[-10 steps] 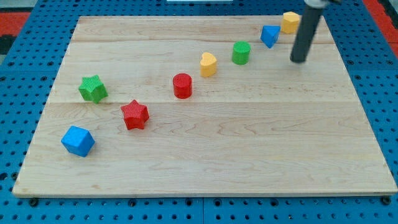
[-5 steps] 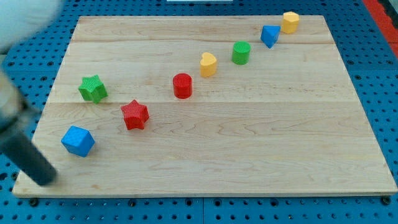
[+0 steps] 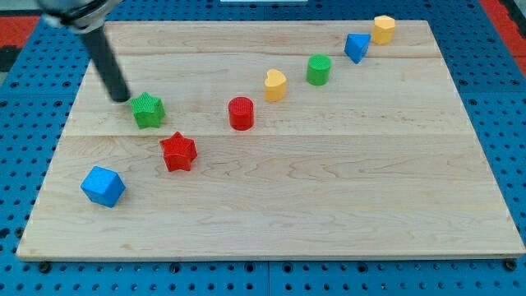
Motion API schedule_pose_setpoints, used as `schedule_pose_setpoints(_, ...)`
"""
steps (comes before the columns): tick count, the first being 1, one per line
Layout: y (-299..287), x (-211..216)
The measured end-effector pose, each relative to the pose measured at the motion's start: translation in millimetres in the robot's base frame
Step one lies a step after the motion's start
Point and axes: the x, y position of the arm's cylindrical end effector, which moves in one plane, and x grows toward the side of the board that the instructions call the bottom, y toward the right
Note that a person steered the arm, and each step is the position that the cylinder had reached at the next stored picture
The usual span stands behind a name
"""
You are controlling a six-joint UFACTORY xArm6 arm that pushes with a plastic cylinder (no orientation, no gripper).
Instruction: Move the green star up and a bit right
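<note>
The green star [image 3: 148,110] lies on the wooden board [image 3: 329,181] at the view's left. My tip [image 3: 121,97] stands just to the upper left of the star, close to it or touching it. The dark rod rises from the tip toward the view's top left corner. The red star [image 3: 178,152] lies below and right of the green star.
A blue cube [image 3: 103,186] lies at the lower left. A red cylinder [image 3: 241,113], a yellow heart-like block [image 3: 275,84], a green cylinder [image 3: 319,69], a blue block [image 3: 356,46] and a yellow block [image 3: 383,29] run in a diagonal line toward the board's upper right corner.
The rod swept from the upper right to the lower left, then up to the green star's upper left. The green star has shifted right and slightly up.
</note>
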Motion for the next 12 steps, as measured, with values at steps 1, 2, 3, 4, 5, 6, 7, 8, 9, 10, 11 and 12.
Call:
schedule_pose_setpoints(1, 3.3, 49.4)
schedule_pose_setpoints(2, -5.1, 64.0)
schedule_pose_setpoints(3, -5.5, 90.4)
schedule_pose_setpoints(4, 10.1, 101.2)
schedule_pose_setpoints(5, 35.1, 99.6)
schedule_pose_setpoints(6, 49.2, 87.6)
schedule_pose_setpoints(7, -9.3, 87.2)
schedule_pose_setpoints(8, 42.9, 67.1)
schedule_pose_setpoints(9, 53.4, 72.1)
schedule_pose_setpoints(10, 53.8, 73.9)
schedule_pose_setpoints(11, 71.6, 71.9)
schedule_pose_setpoints(12, 79.4, 74.9)
